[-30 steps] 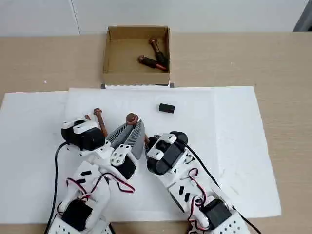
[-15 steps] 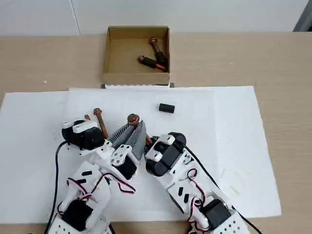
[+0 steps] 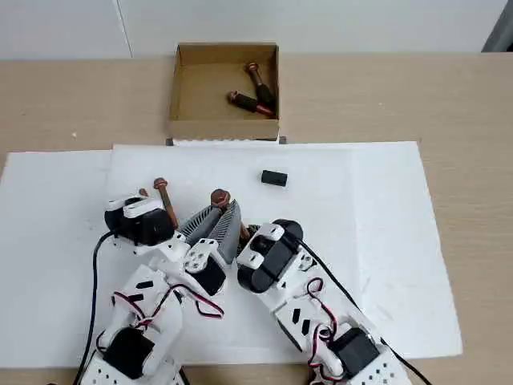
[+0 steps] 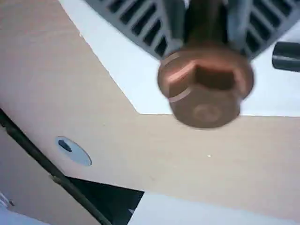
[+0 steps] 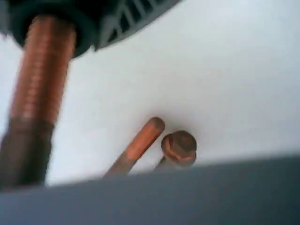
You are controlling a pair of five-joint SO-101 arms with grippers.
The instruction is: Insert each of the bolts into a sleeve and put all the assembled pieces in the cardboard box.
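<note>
Cardboard box point(image 3: 200, 88) holds two sleeved bolts point(image 3: 250, 103) (right side).

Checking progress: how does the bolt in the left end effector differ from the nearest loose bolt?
The held bolt is clamped in the left end effector; the loose bolt lies on the paper. From above, fingers cover the held bolt's shank; the loose bolt's shank is bare. Both are copper-coloured.

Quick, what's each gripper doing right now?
Left gripper: closed, holding a bolt just below its head.
Right gripper: holding a black sleeve.
</note>
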